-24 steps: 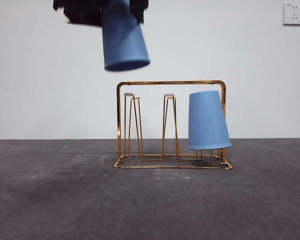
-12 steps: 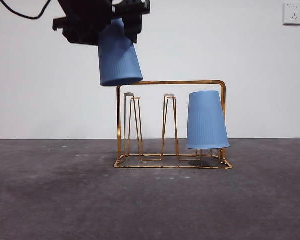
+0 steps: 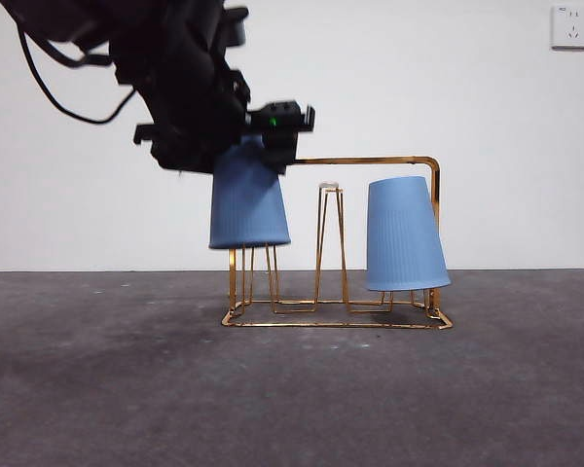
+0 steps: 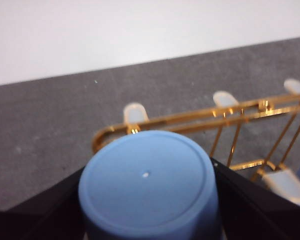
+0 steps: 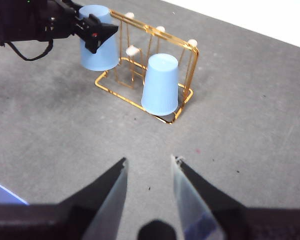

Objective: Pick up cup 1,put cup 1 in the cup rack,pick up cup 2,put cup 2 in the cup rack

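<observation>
Left wrist view shows the left hand [image 4: 149,220] pinching cup 2 [image 4: 149,187] by its sides, one jaw on each flank, closed end facing the camera. Holding it mouth-down lets the open end slide over a prong. In the front view this hand [image 3: 243,156] grips the cup [image 3: 249,199] near its closed end, leaving the lower wall free. The cup's mouth sits below the rack's top bar, over the end prongs, whose legs show beneath its rim; whether it rests on a prong cannot be told. The rack [image 3: 428,165] stands on the worktop [image 3: 292,389]. Cup 1 [image 3: 405,233] hangs inverted at the far end, slightly tilted, so the first placement looks done. The right hand [image 5: 149,175] waits well apart from the rack [image 5: 187,92], jaws spread and empty.
</observation>
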You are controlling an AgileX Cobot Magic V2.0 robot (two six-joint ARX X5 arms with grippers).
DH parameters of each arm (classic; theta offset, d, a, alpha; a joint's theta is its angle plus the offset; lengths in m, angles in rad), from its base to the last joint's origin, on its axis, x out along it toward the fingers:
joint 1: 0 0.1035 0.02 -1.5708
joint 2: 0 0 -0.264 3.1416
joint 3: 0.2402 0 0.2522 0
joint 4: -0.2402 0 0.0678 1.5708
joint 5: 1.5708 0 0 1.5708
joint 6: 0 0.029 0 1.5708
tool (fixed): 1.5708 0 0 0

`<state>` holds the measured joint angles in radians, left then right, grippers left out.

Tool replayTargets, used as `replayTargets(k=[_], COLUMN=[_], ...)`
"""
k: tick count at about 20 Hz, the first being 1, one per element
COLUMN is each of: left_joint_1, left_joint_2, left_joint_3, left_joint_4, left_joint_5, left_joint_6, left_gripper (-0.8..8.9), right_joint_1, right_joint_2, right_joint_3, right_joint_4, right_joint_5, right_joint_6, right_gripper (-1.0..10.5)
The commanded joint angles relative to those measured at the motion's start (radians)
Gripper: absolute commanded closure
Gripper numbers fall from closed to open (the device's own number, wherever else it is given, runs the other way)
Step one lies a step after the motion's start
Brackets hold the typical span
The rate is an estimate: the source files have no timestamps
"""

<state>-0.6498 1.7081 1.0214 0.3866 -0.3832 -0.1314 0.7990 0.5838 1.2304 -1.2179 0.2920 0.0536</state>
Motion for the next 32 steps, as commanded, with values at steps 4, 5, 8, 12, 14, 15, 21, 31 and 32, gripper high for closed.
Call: replayTargets(k=[4, 5, 8, 12, 14, 15, 21, 31, 32], left_joint_1=[0.003, 0.003, 0.003, 0.005, 0.005, 0.005, 0.005, -0.006, -0.006], left_joint_2=[0.078, 0.092, 0.113, 0.114, 0.114, 0.114, 0.113, 0.042, 0.018], left_joint_3=[0.0, 0.0, 0.0, 0.0, 0.0, 0.0, 0.003, 0.003, 0.003], left_joint_4=[-0.02, -0.035, -0.105, -0.187, -0.22, -0.235, -0.32, -0.644, -0.692], left_joint_5=[0.023, 0.024, 0.026, 0.069, 0.102, 0.106, 0.157, 0.336, 0.35], left_joint_6=[-0.048, -0.056, -0.108, -0.119, -0.122, -0.123, -0.15, -0.155, -0.155], left_gripper=[8.2, 8.2, 8.12, 4.84, 3.2, 3.11, 3.1, 3.11, 3.11], right_joint_1=[-0.001, -0.001, -0.001, -0.001, -0.001, -0.001, -0.001, -0.001, -0.001], right_joint_2=[-0.002, -0.002, -0.002, -0.002, -0.002, -0.002, -0.002, -0.002, -0.002], right_joint_3=[0.0, 0.0, 0.0, 0.0, 0.0, 0.0, 0.0, 0.0, 0.0], right_joint_4=[-0.003, -0.003, -0.005, -0.004, -0.004, -0.004, -0.006, -0.014, -0.014], right_joint_5=[0.023, 0.023, 0.023, 0.023, 0.023, 0.023, 0.023, 0.024, 0.024], right_joint_6=[0.019, 0.019, 0.022, 0.021, 0.021, 0.021, 0.021, 0.014, 0.014], right_gripper=[7.9, 7.9, 7.9, 7.9, 7.9, 7.9, 7.9, 7.9, 7.9])
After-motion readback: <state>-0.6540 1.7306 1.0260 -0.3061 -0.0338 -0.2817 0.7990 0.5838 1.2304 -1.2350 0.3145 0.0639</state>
